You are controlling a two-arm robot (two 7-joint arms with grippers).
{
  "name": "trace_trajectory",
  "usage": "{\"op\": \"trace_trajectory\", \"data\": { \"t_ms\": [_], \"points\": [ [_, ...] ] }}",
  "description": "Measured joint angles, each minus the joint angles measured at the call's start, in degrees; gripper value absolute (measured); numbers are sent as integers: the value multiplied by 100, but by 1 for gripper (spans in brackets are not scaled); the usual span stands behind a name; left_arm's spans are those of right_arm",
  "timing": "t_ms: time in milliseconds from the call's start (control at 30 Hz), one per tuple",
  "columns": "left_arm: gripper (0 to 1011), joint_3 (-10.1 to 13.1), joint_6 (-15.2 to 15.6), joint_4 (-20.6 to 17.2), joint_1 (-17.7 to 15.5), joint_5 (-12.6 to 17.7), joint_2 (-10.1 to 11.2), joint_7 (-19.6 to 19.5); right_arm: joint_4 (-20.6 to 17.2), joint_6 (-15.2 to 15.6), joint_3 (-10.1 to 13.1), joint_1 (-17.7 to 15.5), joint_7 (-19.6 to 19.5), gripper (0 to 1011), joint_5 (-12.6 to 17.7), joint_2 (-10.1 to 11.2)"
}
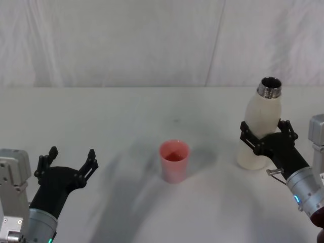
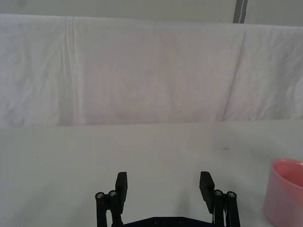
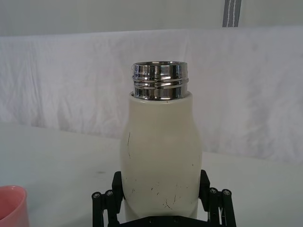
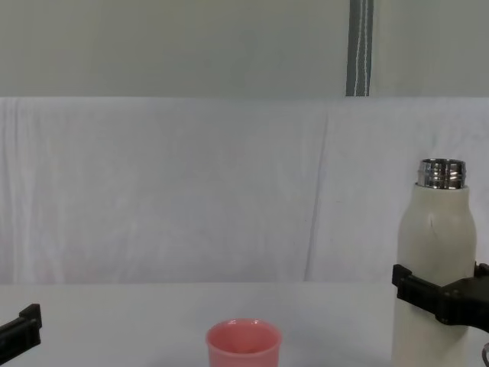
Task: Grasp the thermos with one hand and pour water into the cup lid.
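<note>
The thermos (image 1: 259, 131) is a tall cream-white bottle with an uncapped steel neck, held upright just above the table at the right. My right gripper (image 1: 265, 132) holds it around its body, one finger close against each side; the right wrist view shows the thermos (image 3: 160, 156) filling the gap between the fingers (image 3: 204, 182). The cup lid (image 1: 174, 161), a small pink cup, stands at the table's middle, left of the thermos, and also appears as the cup lid (image 4: 243, 345) in the chest view. My left gripper (image 1: 71, 159) hovers open and empty at the near left.
A white cloth covers the table (image 1: 126, 116) and hangs as a backdrop (image 4: 191, 191) behind it. A grey vertical post (image 4: 360, 47) stands behind the backdrop.
</note>
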Motion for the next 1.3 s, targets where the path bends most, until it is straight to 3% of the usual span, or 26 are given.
{"op": "trace_trajectory", "data": {
  "t_ms": [1300],
  "points": [
    [1001,0,0,0,0,0,0,0,86,-35,-23,28,-4,980,22,-2]
  ]
}}
